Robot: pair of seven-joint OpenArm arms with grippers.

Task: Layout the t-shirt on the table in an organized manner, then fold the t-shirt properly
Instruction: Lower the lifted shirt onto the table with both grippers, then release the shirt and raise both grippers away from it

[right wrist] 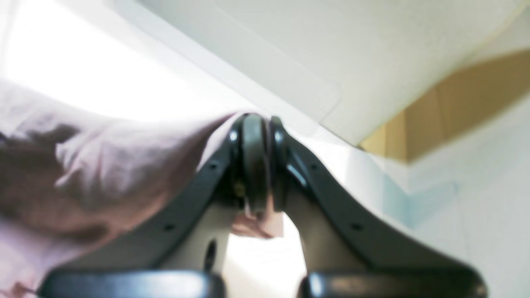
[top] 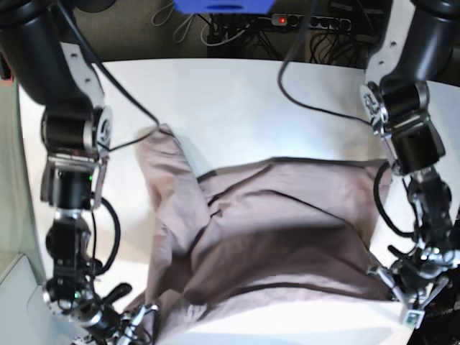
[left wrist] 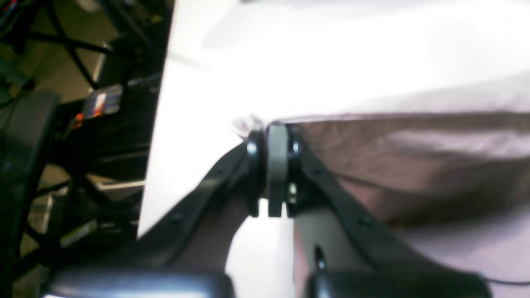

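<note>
The mauve t-shirt [top: 266, 230] lies rumpled across the white table [top: 237, 108], with one part stretching up to the far left. My left gripper [left wrist: 273, 136] is shut on the shirt's edge [left wrist: 414, 165] near the table's side edge; in the base view that gripper [top: 406, 295] sits at the shirt's near right corner. My right gripper [right wrist: 260, 128] is shut on a bunched fold of the shirt [right wrist: 103, 165], with a bit of cloth poking out below the pads. In the base view this gripper [top: 136, 320] holds the near left corner.
Black cables [top: 316, 108] trail over the far side of the table. A power strip [top: 309, 21] lies on the floor beyond it. Dark frames and gear [left wrist: 74, 124] stand past the table's edge in the left wrist view.
</note>
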